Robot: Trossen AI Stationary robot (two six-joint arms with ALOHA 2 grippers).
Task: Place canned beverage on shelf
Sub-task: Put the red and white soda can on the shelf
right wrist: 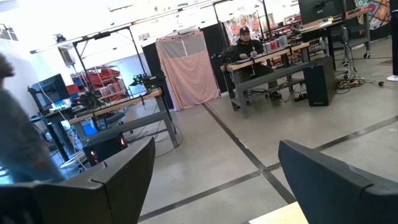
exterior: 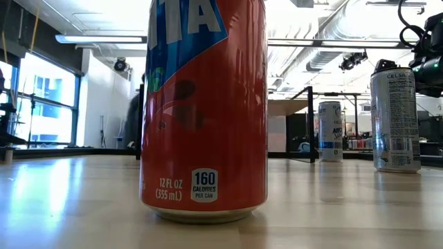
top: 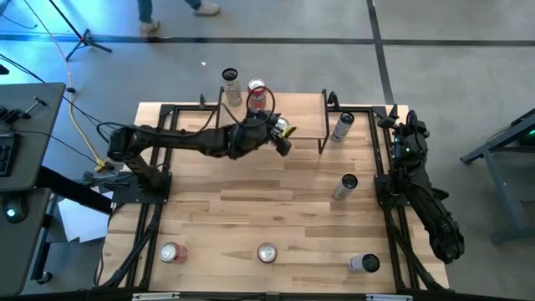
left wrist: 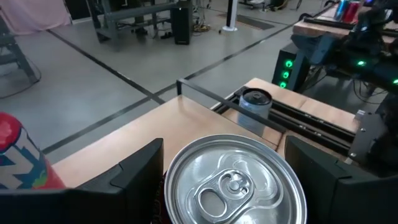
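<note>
The shelf (top: 301, 113) stands at the table's far middle, a light board on thin black legs. At its left end stand a slim black-topped can (top: 230, 84) and a red can (top: 257, 94), the latter also in the left wrist view (left wrist: 15, 158). My left gripper (top: 282, 134) reaches from the left over the shelf board (left wrist: 174, 115), shut on a canned beverage (left wrist: 233, 180) with a silver lid. My right gripper (right wrist: 216, 143) is parked at the table's far right (top: 401, 125), open with nothing between its fingers. My left gripper pinches the can's upper wall just under the rim (left wrist: 169, 180) between its two fingers (left wrist: 134, 177), one on each side. The fingers come nearly level from the table's left. The can stays upright, lid up, over the shelf board; its bottom is hidden.
Slim cans (top: 343, 125) stand on the table right of the shelf (left wrist: 255, 102) and at mid right (top: 344, 186). Near the front edge are a red can (top: 171, 252), an orange can (top: 266, 252) (exterior: 204, 111) and a standing slim can (top: 364, 263). Black rails (top: 389, 192) line the table's sides.
</note>
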